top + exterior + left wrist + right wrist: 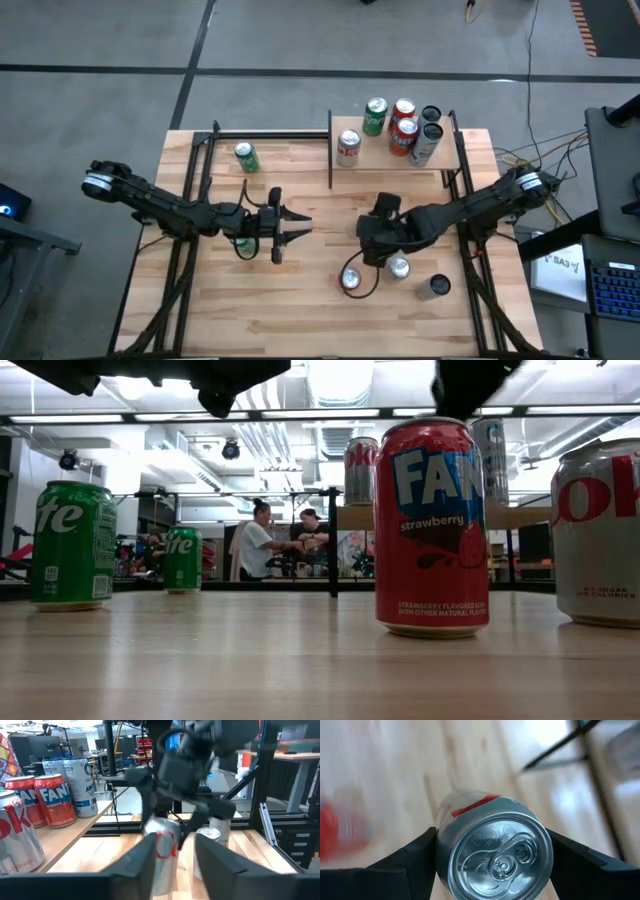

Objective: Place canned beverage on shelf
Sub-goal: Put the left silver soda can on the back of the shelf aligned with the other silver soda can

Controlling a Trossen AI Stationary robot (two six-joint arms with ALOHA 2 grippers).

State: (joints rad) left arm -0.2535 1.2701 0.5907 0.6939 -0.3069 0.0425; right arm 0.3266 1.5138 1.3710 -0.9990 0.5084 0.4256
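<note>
The silver aluminium can with a red stripe (492,847) sits clamped between the right gripper (368,250) fingers, gripped by its sides for lifting. The left gripper (290,229) fingers stand narrowly parted, empty.

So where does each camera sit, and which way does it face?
High: above the table, facing straight down; both arms, left pincer and right pincer show.
Low: tabletop height, facing level toward the shelf; dark arm parts overhead.
Left wrist: faces the right pincer; own fingers in foreground.
Right wrist: looks down onto the silver can between its own fingers.
Shared: both wrist views show that can.
</note>
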